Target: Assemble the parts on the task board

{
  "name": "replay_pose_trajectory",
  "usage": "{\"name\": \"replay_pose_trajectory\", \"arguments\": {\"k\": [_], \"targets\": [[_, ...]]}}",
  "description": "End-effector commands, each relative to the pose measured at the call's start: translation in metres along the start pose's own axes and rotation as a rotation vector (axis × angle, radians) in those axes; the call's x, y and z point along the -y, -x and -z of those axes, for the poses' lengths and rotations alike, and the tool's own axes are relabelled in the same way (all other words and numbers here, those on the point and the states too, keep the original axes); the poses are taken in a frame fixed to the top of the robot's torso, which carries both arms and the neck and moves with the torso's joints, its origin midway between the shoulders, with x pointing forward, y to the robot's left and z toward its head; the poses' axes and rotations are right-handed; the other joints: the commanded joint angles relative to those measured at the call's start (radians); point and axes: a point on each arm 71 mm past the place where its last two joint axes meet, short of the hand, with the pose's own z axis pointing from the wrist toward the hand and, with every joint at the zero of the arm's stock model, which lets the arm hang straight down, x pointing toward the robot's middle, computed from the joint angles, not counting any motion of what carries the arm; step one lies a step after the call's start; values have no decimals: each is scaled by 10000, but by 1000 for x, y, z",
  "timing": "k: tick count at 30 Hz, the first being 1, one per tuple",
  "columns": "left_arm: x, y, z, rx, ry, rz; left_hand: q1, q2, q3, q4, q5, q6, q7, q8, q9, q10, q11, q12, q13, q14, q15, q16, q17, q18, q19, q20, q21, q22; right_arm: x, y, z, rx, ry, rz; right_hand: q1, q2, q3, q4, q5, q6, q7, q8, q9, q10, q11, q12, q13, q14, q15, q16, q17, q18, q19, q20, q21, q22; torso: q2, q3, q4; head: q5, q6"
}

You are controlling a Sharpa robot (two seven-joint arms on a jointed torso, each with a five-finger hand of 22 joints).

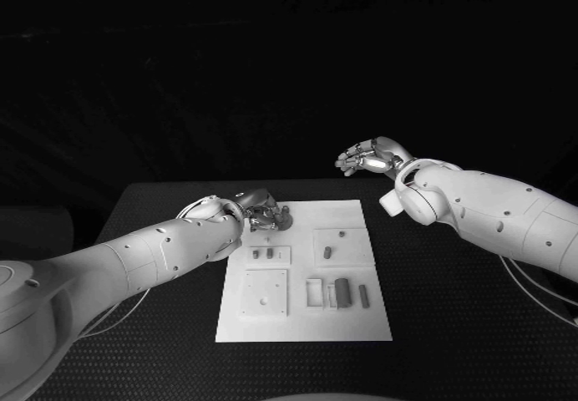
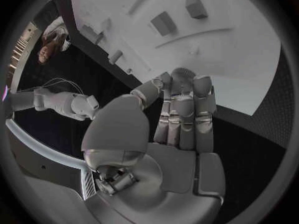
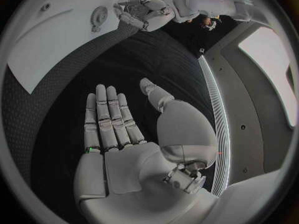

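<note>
Head view: your left hand (image 1: 263, 210) sits over the far left corner of the task board (image 1: 349, 327), right on top of a round part (image 1: 272, 220) there. The grey parts (image 1: 342, 292) lie nearer the robot from those fingers, in the board's middle and near rows, most with their long axis running toward and away from the robot. Your right hand (image 1: 371, 157) is raised beyond the board's far right corner, well apart from every part, so the left is plainly the nearer hand for any pick. Left wrist view: the left hand's (image 2: 181, 119) fingers (image 2: 204, 102) are curled and close together, thumb closed against them, tips over the board (image 2: 249, 59) edge; I can't tell whether they touch or hold anything, since the round part is partly hidden under them. 2 block parts (image 2: 164, 23) stand further in on the board, ahead of the fingertips. Right wrist view: the right hand (image 3: 124, 144) is flat, fingers (image 3: 102, 117) extended side by side, thumb off to the side, holding nothing, in front of black cloth past the table's edge. The board (image 3: 56, 45) with a gear-like part (image 3: 98, 17) lies ahead of it, and the left hand (image 3: 144, 11) is by the board beyond it.
</note>
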Motion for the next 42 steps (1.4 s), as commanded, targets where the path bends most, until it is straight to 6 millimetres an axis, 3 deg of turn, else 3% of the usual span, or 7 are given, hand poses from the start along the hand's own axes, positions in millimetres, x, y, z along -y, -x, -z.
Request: {"name": "replay_pose_trajectory", "arguments": {"k": [1, 17, 42], "targets": [[-5, 2, 3, -446, 209, 91, -35, 50, 48, -15, 58, 162, 80, 30, 18, 71, 20, 59, 13, 58, 8, -32, -17, 799, -13, -63, 49, 206, 0, 0, 1, -37, 85, -4, 17, -32, -20, 56, 23, -50, 209, 34, -10, 18, 18, -25, -11, -35, 19, -48, 14, -146, -38, 0, -54, 11, 0, 3, 7, 19, -5], [-26, 5, 18, -775, 229, -776, -43, 36, 61, -27, 75, 173, 73, 35, 24, 91, 16, 45, 23, 62, 4, -42, -30, 789, -14, -76, 47, 208, 0, 1, 1, -41, 85, -5, 20, -34, -19, 58, 23, -50, 209, 36, -13, 18, 18, -23, -12, -33, 18, -51, 19, -146, -35, -1, -63, 24, 8, -9, -6, 55, -58], [-24, -14, 15, -1190, 213, -835, -50, 51, 80, -25, 78, 168, 73, 32, 28, 102, 16, 22, 33, 70, 3, -47, -43, 775, -13, -89, 45, 209, -1, 0, 1, -52, 100, -9, 20, -34, -20, 63, 23, -51, 208, 39, -19, 17, 19, -22, -15, -33, 18, -59, 26, -147, -31, -2, -80, 44, 13, 9, -12, 51, -109]]}}
